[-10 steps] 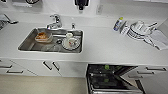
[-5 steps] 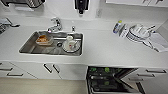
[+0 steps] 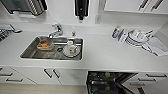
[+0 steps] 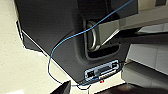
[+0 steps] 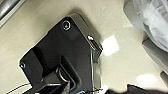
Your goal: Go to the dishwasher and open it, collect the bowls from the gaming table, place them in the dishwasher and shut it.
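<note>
Whether either gripper is spread or pressed together cannot be told from these views; both wrist cameras look down past the robot's own dark base plate onto a pale floor (image 5: pixel 50 27). In the head view the dishwasher (image 3: pixel 110 82) stands open at the near right, under the white counter (image 3: pixel 105 53), its dark inside showing racks with some green items. To its left are white cabinet doors (image 3: pixel 50 75) with bar handles. A steel sink (image 3: pixel 53 48) is set into the counter left of centre, holding an orange-filled container (image 3: pixel 45 45) and a round plate (image 3: pixel 71 50), with a tap (image 3: pixel 56 30) behind it. At the far right, stacked dishes (image 3: pixel 136 37) sit beside a bottle (image 3: pixel 116 32).
</note>
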You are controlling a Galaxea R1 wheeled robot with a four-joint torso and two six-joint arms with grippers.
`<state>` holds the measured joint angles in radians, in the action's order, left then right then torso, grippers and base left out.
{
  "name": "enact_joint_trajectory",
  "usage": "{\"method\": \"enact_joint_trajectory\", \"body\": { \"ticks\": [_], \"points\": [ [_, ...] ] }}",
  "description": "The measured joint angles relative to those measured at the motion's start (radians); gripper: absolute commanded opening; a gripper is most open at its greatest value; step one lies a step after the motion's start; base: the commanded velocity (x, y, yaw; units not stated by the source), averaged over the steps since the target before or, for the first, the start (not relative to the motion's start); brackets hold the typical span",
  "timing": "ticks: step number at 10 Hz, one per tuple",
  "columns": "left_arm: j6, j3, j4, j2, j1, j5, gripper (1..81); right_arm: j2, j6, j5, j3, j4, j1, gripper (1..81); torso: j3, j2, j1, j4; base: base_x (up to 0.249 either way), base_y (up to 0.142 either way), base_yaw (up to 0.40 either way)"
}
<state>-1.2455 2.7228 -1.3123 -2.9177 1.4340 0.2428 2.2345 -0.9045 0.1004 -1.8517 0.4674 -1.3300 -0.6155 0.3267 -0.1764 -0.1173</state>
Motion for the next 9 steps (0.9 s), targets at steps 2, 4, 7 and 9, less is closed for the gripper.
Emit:
{"method": "enact_joint_trajectory", "body": {
  "ticks": [2,4,7,9],
  "points": [
    [0.000,0.000,0.000,0.000,0.001,0.000,81.1,0.042,0.004,0.030,-0.023,0.022,-0.062,81.1,0.000,0.071,-0.044,0.000,0.000,0.000,0.000],
    [0.000,0.000,0.000,-0.002,0.005,0.000,81.1,0.082,0.006,0.041,-0.076,0.031,-0.078,81.1,0.001,0.140,-0.087,0.000,0.000,0.000,0.000],
    [0.000,0.001,0.000,-0.002,0.010,0.000,81.1,0.166,0.007,0.065,-0.182,0.039,-0.119,81.1,0.001,0.245,-0.153,0.000,0.000,0.000,0.000],
    [0.000,0.000,0.000,-0.002,0.013,0.000,81.1,0.207,0.007,0.087,-0.233,0.048,-0.148,81.1,-0.023,0.315,-0.196,0.000,0.000,0.000,0.000]
  ]
}}
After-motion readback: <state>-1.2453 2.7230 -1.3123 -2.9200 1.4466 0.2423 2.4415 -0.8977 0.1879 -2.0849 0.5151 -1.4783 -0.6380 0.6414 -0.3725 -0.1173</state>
